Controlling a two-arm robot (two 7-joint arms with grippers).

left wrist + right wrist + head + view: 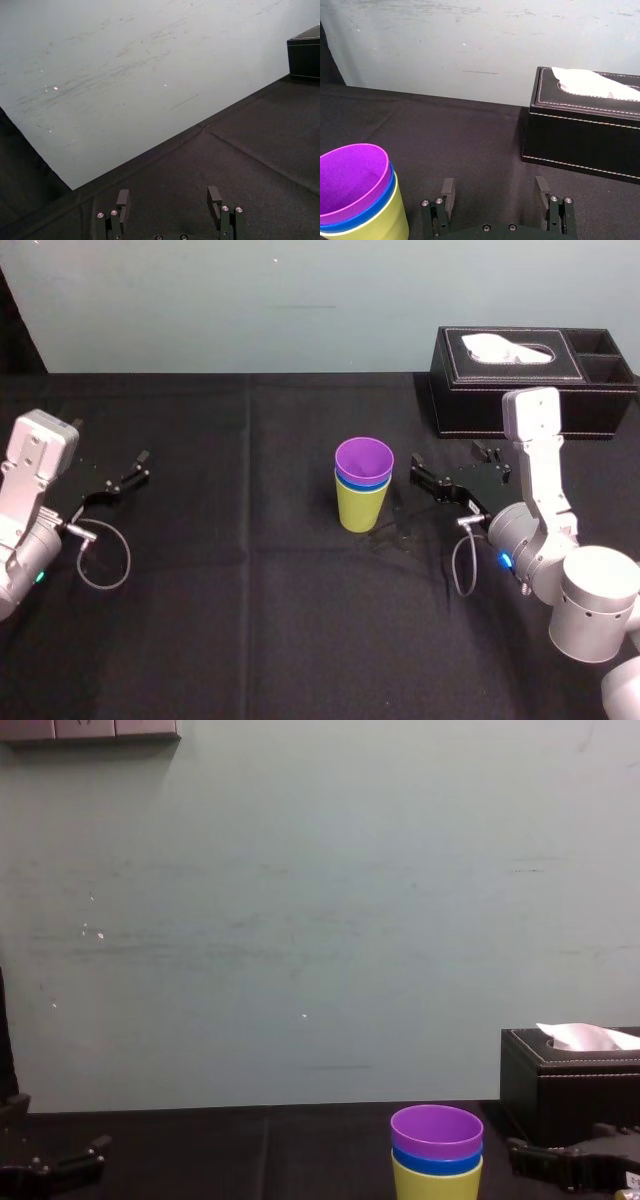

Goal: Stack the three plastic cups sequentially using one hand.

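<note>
Cup stack (363, 486) beside R claw (448, 458)

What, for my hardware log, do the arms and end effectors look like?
White housings and rounded joints form the left arm and right arm. The left end effector and right end effector are black, thin-fingered, with grey cables. A green light left, blue light right.
</note>
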